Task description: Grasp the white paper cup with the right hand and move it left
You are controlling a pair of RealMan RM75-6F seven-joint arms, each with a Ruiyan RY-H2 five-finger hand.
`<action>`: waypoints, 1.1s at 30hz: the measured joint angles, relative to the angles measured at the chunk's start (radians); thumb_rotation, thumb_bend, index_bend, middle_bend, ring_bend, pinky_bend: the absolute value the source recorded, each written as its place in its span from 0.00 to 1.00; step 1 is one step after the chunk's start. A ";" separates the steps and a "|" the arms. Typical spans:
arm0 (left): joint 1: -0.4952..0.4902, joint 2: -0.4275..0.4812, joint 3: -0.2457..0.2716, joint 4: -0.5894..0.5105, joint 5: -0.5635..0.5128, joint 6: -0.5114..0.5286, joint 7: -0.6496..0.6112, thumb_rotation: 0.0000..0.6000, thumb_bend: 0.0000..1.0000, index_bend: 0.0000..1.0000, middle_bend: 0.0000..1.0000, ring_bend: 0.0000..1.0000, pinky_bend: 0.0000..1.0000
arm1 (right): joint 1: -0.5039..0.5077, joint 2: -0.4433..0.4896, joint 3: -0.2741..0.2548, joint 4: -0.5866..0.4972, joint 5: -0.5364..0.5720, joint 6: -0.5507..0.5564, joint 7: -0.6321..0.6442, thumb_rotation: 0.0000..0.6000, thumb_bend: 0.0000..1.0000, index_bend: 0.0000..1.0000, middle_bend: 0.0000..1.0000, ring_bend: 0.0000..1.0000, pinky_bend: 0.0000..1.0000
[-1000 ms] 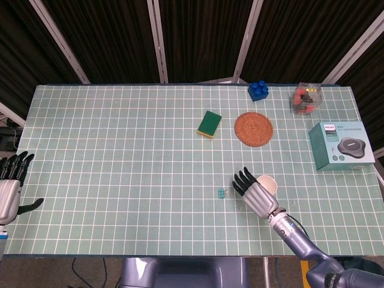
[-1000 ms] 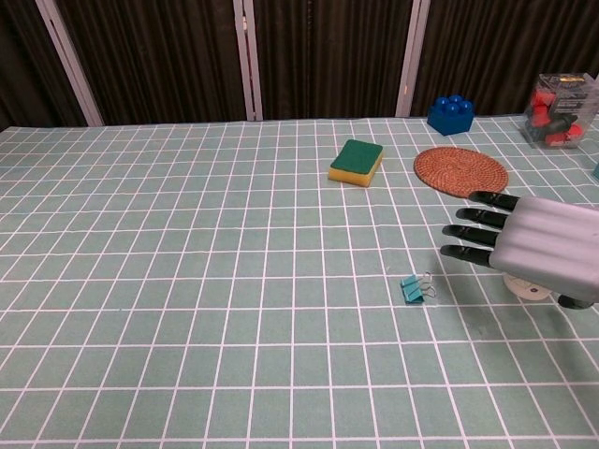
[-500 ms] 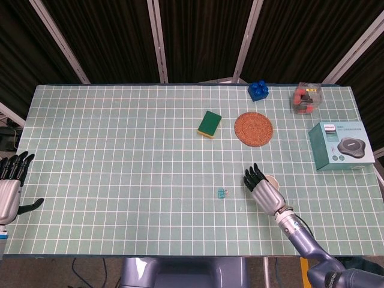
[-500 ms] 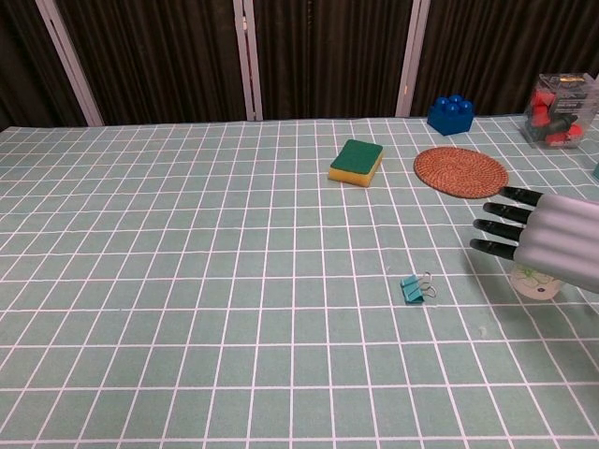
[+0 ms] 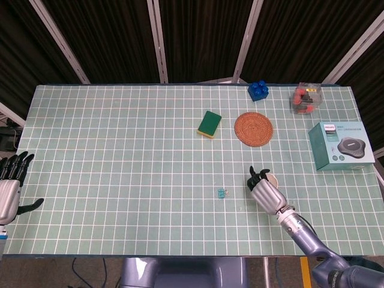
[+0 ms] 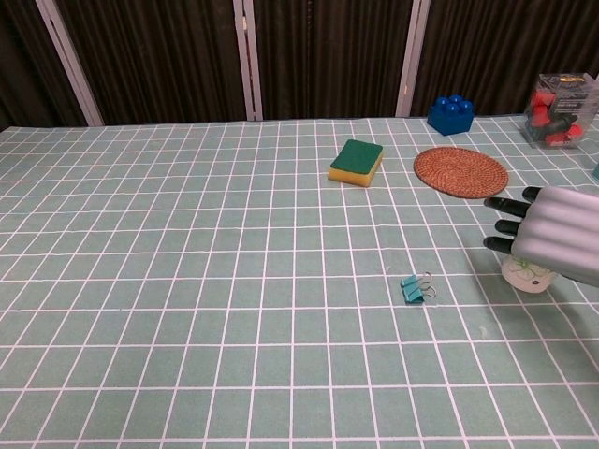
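The white paper cup (image 5: 273, 179) stands on the green grid table (image 5: 120, 150) at the front right, mostly covered by my right hand (image 5: 264, 191). Only the cup's rim shows past the fingertips (image 5: 254, 174). In the chest view the cup's lower part (image 6: 524, 275) shows under the right hand (image 6: 552, 245), whose dark fingers (image 6: 505, 223) point left, apart and slightly bent. I cannot see the palm side or any contact with the cup. My left hand (image 5: 11, 186) hangs off the table's left edge, fingers spread, holding nothing.
A small teal binder clip (image 5: 222, 192) lies just left of the cup. Further back are a green-yellow sponge (image 5: 209, 124), a woven round coaster (image 5: 253, 128), a blue brick (image 5: 258, 90), a clear box of red parts (image 5: 306, 99) and a teal carton (image 5: 341, 145).
My right hand has slid right and back, from beside the cup to over it, and its fingers have bent in slightly. The cup has shifted slightly; the left hand has not moved.
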 measured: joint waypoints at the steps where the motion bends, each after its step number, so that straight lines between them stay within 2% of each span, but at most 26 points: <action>1: 0.000 0.001 0.000 0.000 0.001 0.000 -0.001 1.00 0.00 0.00 0.00 0.00 0.00 | 0.002 0.004 0.000 0.000 -0.011 0.011 0.031 1.00 0.26 0.25 0.32 0.11 0.39; 6: 0.001 0.006 0.002 -0.006 0.003 -0.001 -0.014 1.00 0.00 0.00 0.00 0.00 0.00 | 0.001 0.020 0.010 -0.014 -0.024 0.051 0.207 1.00 0.26 0.26 0.34 0.12 0.40; 13: 0.001 0.018 0.012 -0.020 0.014 -0.013 -0.041 1.00 0.00 0.00 0.00 0.00 0.00 | -0.004 0.040 0.035 -0.035 0.007 0.071 0.626 1.00 0.26 0.27 0.35 0.12 0.40; 19: 0.000 0.017 0.014 -0.018 0.016 -0.012 -0.029 1.00 0.00 0.00 0.00 0.00 0.00 | -0.004 0.046 0.034 -0.007 0.028 0.045 0.960 1.00 0.26 0.27 0.35 0.12 0.40; 22: 0.000 0.013 0.014 -0.017 0.015 -0.011 -0.023 1.00 0.00 0.00 0.00 0.00 0.00 | -0.005 0.040 0.028 0.019 0.032 0.030 1.080 1.00 0.25 0.27 0.35 0.12 0.40; 26: 0.000 0.011 0.015 -0.016 0.016 -0.010 -0.019 1.00 0.00 0.00 0.00 0.00 0.00 | -0.004 0.022 0.014 0.073 0.025 0.015 1.174 1.00 0.24 0.27 0.35 0.10 0.38; 29: 0.000 0.011 0.015 -0.017 0.016 -0.009 -0.019 1.00 0.00 0.00 0.00 0.00 0.00 | -0.001 0.005 0.001 0.103 0.014 0.005 1.202 1.00 0.18 0.25 0.29 0.03 0.30; 33: 0.000 0.011 0.015 -0.017 0.016 -0.009 -0.019 1.00 0.00 0.00 0.00 0.00 0.00 | 0.005 0.001 -0.013 0.116 0.002 -0.011 1.220 1.00 0.05 0.11 0.09 0.00 0.11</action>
